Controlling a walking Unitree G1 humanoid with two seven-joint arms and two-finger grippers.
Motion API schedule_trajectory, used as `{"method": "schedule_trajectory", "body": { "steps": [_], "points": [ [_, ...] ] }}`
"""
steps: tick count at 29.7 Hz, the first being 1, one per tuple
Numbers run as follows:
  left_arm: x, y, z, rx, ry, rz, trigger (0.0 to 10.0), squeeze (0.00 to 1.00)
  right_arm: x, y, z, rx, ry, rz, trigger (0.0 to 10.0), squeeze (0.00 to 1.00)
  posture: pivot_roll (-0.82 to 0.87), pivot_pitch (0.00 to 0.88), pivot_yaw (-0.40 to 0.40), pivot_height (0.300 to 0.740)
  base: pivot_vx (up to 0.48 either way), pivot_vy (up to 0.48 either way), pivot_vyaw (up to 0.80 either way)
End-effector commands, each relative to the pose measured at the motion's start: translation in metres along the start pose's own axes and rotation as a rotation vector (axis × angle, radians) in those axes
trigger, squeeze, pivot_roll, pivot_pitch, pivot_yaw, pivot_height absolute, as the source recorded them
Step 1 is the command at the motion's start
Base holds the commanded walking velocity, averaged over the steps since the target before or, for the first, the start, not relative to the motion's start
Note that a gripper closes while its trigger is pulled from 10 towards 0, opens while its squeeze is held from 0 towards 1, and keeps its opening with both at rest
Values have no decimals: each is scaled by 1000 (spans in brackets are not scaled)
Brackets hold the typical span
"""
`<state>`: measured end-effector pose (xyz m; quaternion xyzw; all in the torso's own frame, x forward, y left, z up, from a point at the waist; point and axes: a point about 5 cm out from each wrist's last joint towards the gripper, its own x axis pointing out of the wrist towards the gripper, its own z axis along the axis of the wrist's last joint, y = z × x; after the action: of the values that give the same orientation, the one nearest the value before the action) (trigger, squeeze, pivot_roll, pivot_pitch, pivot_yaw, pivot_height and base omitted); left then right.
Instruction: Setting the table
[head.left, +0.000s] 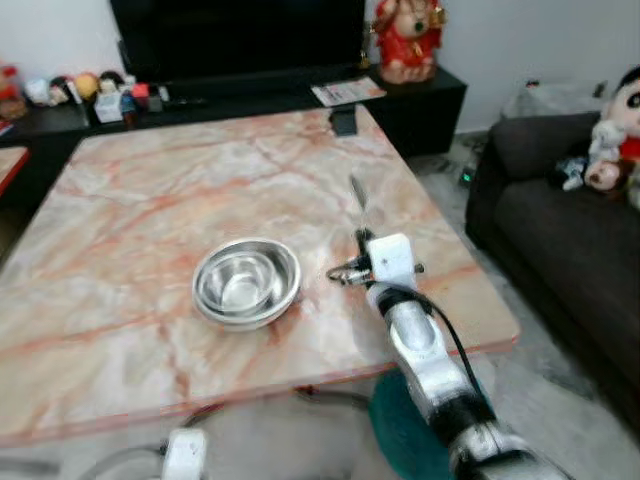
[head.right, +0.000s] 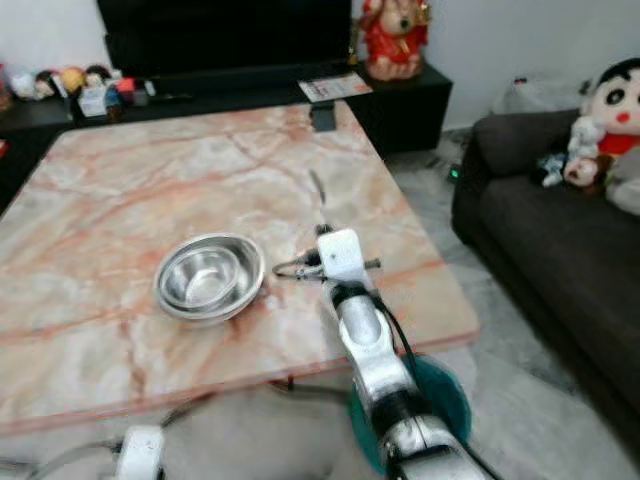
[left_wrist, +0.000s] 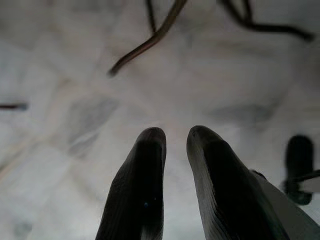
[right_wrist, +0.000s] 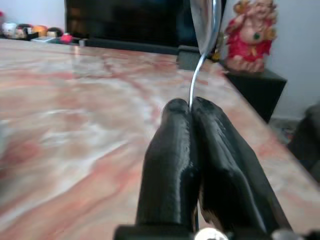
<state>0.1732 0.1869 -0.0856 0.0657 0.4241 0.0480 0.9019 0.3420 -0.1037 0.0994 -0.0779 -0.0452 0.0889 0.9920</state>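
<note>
I see a pink marble table (head.left: 150, 190), and beyond it a black TV stand (head.left: 420, 100) holding a red figurine (head.left: 405, 38). A dark sofa (head.left: 560, 230) with plush toys (head.left: 610, 140) stands right, on pale floor (head.left: 545, 340).

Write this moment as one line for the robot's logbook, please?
task: setting table | right gripper: shut on spoon, above marble table, right of steel bowl | left gripper: idle, low
</note>
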Motion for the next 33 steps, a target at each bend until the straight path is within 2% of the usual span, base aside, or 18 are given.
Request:
{"method": "schedule_trajectory", "body": {
  "steps": [1,8,12,18,19,22,26,29,31,33],
  "points": [
    [-1,13,-4,-4,13,34,10000,0,3,12,9,17,-32,28,10000,0,4,18,22,740,0,0,0],
    [-1,14,-6,-4,18,34,10000,0,0,15,6,53,-20,37,10000,0,6,24,25,740,0,0,0],
    [-2,15,-8,1,23,33,10000,0,-4,19,1,104,10,37,10000,0,5,22,28,740,0,0,0],
    [-2,16,-9,8,28,27,10000,0,-8,19,-7,177,81,17,10000,0,-1,18,35,740,0,0,0],
    [-2,17,-9,13,29,23,10000,0,-10,19,-10,205,125,22,10000,0,-5,16,38,740,0,0,0],
    [-2,16,-9,18,33,12,10000,0,-11,19,-12,271,149,18,10000,0,-4,15,39,740,0,0,0],
    [-2,15,-9,17,35,4,10000,0,-10,19,-13,283,183,26,10000,0,-5,14,40,740,0,0,0],
    [-2,15,-9,17,36,3,10000,0,-9,21,-14,292,228,57,10000,0,-4,18,40,740,0,0,0],
    [-2,15,-9,14,35,9,10000,0,-8,31,-14,305,274,169,10000,0,-2,23,40,740,0,0,0],
    [-2,15,-9,14,36,10,10000,0,-9,34,-13,303,290,212,10000,0,2,27,37,740,0,0,0]
  ]
}}
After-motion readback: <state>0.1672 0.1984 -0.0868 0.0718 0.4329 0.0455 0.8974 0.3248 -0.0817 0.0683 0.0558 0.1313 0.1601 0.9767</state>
